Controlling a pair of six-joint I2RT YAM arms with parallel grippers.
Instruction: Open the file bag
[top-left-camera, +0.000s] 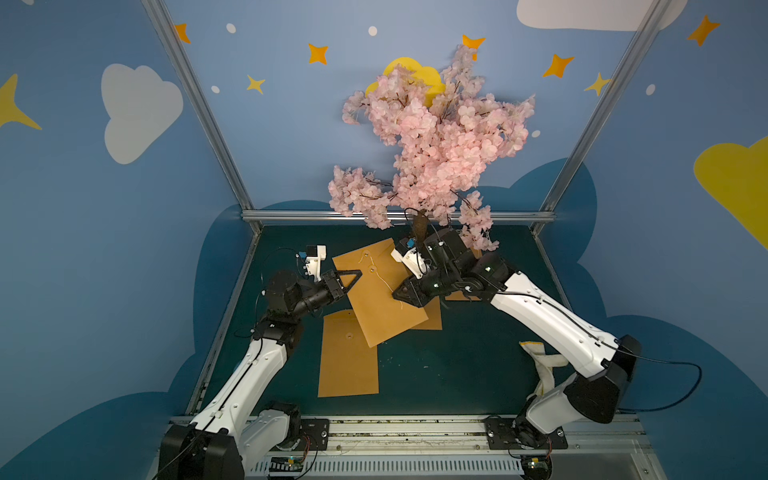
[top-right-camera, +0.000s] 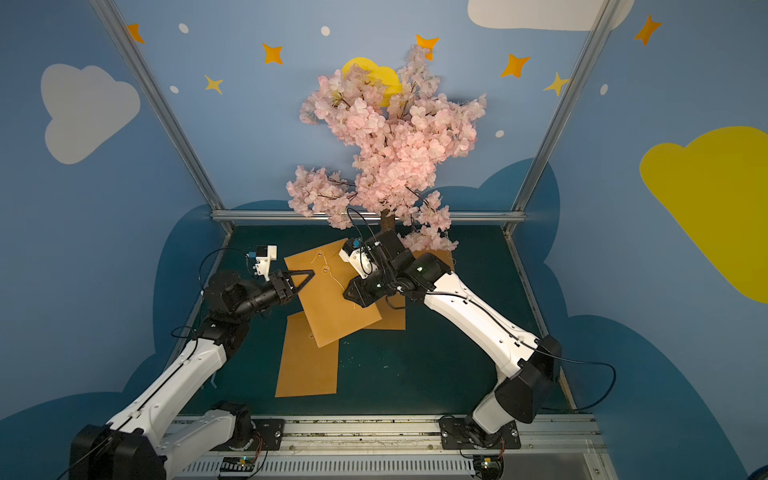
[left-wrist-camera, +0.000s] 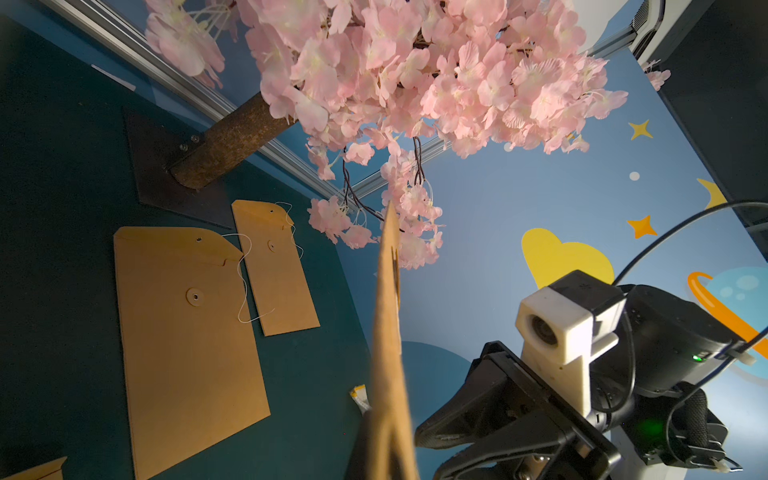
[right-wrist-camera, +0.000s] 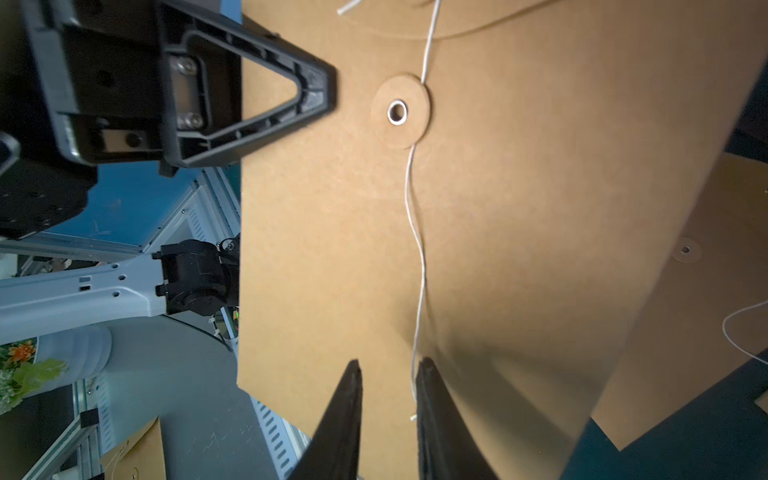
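Observation:
The file bag (top-left-camera: 380, 299) is a brown kraft envelope, held tilted above the table. My left gripper (top-left-camera: 356, 275) is shut on its left edge; the left wrist view shows the bag (left-wrist-camera: 388, 316) edge-on, rising from the jaws. A white string (right-wrist-camera: 417, 257) runs down past the round paper disc (right-wrist-camera: 400, 111) on the bag's face. Its loose end hangs between the fingers of my right gripper (right-wrist-camera: 388, 365), close to one finger. That gripper's jaws stand apart and grip nothing. In both top views the right gripper (top-right-camera: 348, 294) is at the bag's right edge.
Other brown envelopes lie flat on the green table: one near the front (top-left-camera: 348, 357), one under the held bag (top-left-camera: 430, 320), another beneath the right arm (top-left-camera: 459, 296). A pink blossom tree (top-left-camera: 436, 141) overhangs the back. A white cloth (top-left-camera: 544, 365) lies front right.

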